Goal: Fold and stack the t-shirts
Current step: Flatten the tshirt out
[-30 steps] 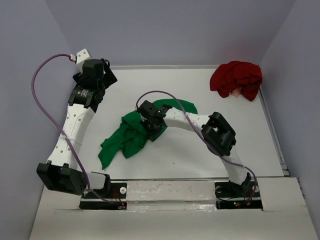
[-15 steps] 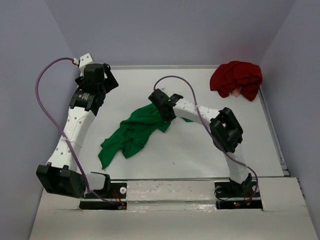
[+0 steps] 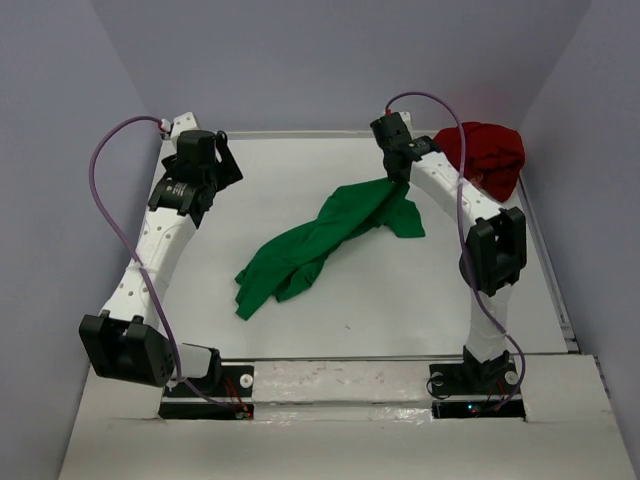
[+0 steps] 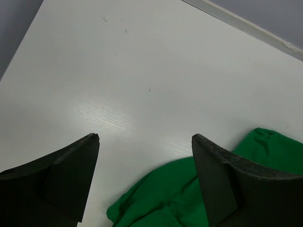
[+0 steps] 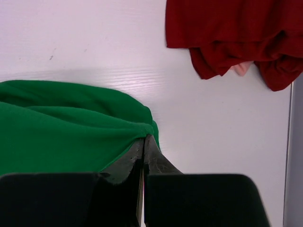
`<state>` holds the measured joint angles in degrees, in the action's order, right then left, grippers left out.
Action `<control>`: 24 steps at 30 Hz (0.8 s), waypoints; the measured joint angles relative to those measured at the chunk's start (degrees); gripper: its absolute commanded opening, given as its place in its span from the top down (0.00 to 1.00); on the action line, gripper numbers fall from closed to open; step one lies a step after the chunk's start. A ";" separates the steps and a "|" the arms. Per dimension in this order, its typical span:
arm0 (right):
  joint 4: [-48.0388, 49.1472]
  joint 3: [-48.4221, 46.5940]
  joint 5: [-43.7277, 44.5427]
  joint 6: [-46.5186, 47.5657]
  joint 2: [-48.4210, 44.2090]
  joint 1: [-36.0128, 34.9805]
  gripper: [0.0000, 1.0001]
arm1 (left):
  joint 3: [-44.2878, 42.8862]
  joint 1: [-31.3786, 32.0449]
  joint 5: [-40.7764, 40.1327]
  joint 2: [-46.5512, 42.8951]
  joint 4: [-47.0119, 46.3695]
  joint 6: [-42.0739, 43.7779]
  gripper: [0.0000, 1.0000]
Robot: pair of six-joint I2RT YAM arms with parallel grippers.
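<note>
While the right gripper (image 5: 143, 138) clamps the green shirt (image 3: 330, 235) in shut jaws near the red shirt (image 3: 485, 155), the left gripper (image 4: 145, 138) hangs above the worktop (image 3: 300, 170), jaws wide apart.

We see a white table (image 3: 330, 330). A green t-shirt (image 3: 310, 245) lies rumpled across its middle, stretched diagonally from near left to far right. A red t-shirt (image 3: 485, 155) sits bunched in the far right corner, perhaps touching the table's edge.
</note>
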<state>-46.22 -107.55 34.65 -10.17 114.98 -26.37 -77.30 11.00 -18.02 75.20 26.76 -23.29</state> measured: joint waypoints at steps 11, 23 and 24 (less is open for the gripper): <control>-1.29 -5.46 -0.92 4.46 1.16 5.81 1.00 | 0.50 3.69 3.04 5.11 -0.74 3.39 0.18; -2.25 -8.28 -3.34 5.44 3.50 10.08 1.00 | 4.22 15.52 5.22 11.04 -0.31 4.37 0.20; -2.43 -8.28 -3.61 5.44 3.56 10.71 1.00 | 4.22 15.93 5.46 11.23 -0.44 4.37 0.20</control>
<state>-48.64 -115.83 31.05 -4.73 118.54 -15.66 -73.08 26.94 -12.56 86.43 26.33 -18.92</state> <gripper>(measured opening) 0.011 0.803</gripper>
